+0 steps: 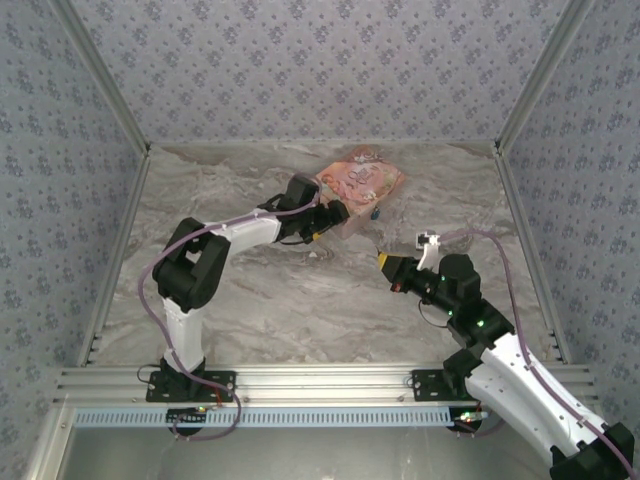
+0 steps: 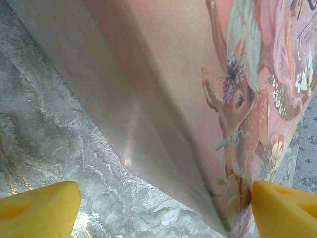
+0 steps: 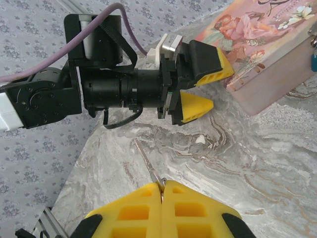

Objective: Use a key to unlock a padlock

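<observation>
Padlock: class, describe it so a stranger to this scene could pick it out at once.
Find the pink deer-patterned box at the back of the marble table. On the box's near side wall hangs the padlock. It is tiny and blue, where the box is large and pink.

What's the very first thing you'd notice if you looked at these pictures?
The pink box with a painted deer, at the far middle of the marble table. The left gripper, with yellow fingers, stands open at the box's near corner. Closer in, the right gripper is pinched shut on a thin little key.
</observation>
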Robot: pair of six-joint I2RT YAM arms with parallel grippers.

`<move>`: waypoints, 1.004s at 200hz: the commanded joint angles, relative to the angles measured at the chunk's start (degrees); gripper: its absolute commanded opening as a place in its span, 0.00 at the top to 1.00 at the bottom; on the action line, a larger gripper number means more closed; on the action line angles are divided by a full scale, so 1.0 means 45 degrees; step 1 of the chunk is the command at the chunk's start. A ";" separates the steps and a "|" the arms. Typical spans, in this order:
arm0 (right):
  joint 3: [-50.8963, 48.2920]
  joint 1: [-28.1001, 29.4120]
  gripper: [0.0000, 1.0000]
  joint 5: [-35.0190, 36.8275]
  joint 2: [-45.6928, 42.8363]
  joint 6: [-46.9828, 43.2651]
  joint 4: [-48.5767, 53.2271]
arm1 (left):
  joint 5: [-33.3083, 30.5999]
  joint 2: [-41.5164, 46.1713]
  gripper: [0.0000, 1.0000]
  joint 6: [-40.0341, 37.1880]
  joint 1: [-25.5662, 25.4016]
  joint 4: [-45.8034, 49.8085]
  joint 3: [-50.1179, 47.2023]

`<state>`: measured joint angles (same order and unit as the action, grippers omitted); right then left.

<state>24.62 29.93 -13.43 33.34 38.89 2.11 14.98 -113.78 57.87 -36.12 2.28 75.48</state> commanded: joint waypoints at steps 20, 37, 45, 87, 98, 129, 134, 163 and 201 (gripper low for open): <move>0.0207 0.0086 1.00 0.0409 -0.0202 -0.0357 0.0531 | -0.0379 0.0401 0.13 -0.0512 0.0179 0.1114 -0.1685; 0.0211 0.0084 1.00 0.0463 -0.0202 -0.0362 0.0616 | -0.0475 0.0752 0.14 -0.0559 0.0332 0.1114 -0.2403; 0.0211 0.0074 1.00 0.0499 -0.0194 -0.0363 0.0654 | -0.0570 0.0965 0.14 -0.0591 0.0430 0.1133 -0.2751; 0.0212 0.0091 1.00 0.0543 -0.0156 -0.0420 0.0782 | -0.1078 0.2527 0.14 -0.0732 0.1115 0.1323 -0.4624; 0.0197 0.0077 1.00 0.0533 -0.0134 -0.0449 0.0838 | -0.1176 0.2961 0.14 -0.0803 0.1349 0.1367 -0.5114; 0.0171 0.0054 1.00 0.0543 -0.0084 -0.0496 0.0859 | -0.1240 0.3967 0.13 -0.1142 0.2098 0.1431 -0.6057; 0.0171 0.0061 1.00 0.0541 -0.0063 -0.0491 0.0842 | -0.1223 0.4072 0.13 -0.1230 0.2249 0.1455 -0.6108; 0.0246 0.0057 1.00 0.0448 0.0100 -0.0510 0.0802 | -0.1099 0.4403 0.13 -0.1818 0.3122 0.1669 -0.5962; 0.0309 0.0065 1.00 0.0385 0.0191 -0.0493 0.0801 | -0.0749 0.3946 0.13 -0.3046 0.4142 0.2019 -0.4779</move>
<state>24.62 29.93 -12.16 34.39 37.82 5.21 14.11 -93.12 49.69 -20.16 2.57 51.79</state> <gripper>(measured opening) 0.058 0.874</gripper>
